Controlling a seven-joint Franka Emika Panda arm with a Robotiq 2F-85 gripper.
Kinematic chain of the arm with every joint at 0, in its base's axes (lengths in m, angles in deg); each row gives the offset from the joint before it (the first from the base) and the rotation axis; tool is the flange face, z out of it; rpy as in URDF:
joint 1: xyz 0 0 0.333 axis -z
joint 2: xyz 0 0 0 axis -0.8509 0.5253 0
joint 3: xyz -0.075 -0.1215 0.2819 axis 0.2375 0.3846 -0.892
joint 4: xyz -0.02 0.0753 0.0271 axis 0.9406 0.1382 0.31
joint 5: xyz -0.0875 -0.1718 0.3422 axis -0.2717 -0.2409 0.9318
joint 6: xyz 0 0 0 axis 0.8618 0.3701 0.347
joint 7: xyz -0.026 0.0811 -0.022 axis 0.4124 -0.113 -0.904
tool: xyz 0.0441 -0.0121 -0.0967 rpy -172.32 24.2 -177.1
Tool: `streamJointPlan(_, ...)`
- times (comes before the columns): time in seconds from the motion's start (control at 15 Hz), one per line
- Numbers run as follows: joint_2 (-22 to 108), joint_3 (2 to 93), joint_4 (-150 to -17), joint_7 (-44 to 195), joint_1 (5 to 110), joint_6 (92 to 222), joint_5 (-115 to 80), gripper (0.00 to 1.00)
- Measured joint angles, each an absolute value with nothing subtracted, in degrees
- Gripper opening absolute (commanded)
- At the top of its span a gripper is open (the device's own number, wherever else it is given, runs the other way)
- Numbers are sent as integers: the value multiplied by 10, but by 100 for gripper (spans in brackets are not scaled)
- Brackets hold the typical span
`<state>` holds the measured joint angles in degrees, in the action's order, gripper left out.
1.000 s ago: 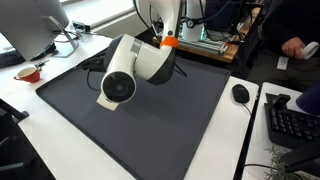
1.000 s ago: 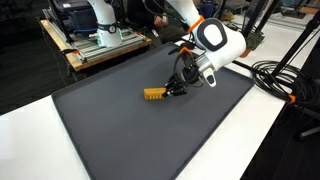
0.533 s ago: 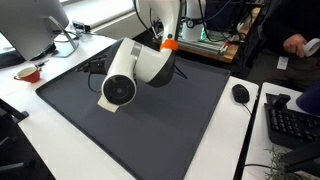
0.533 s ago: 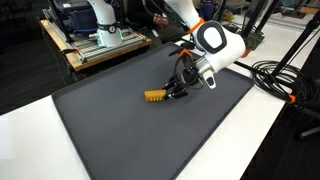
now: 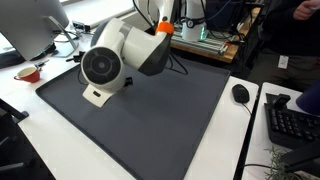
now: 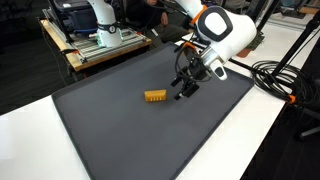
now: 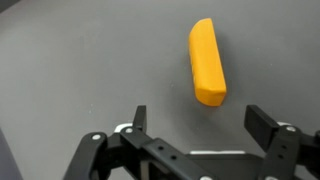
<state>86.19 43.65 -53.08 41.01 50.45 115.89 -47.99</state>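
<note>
A small orange block (image 6: 155, 96) lies flat on the dark grey mat (image 6: 120, 130). In the wrist view the orange block (image 7: 206, 62) shows as a long rounded bar above the jaws, apart from them. My gripper (image 6: 186, 88) hangs a little above the mat, just beside the block, open with nothing between its fingers. The gripper (image 7: 201, 118) has its two black fingers spread wide in the wrist view. In an exterior view the arm's white body (image 5: 110, 65) hides both the block and the gripper.
A monitor (image 5: 35, 25) and a red cup (image 5: 28, 72) stand at the mat's left side. A black mouse (image 5: 240, 93) and keyboard (image 5: 292, 122) lie on the white table. Black cables (image 6: 280, 80) run beside the mat. A wooden bench (image 6: 95, 50) stands behind.
The gripper has opened and let go of the orange block, then lifted up and away from it. The block stays on the mat.
</note>
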Motion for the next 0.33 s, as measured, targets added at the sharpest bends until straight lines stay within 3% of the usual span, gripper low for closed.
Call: streamJointPlan(0.33,753,417,-607,408,563,1220,-390,100)
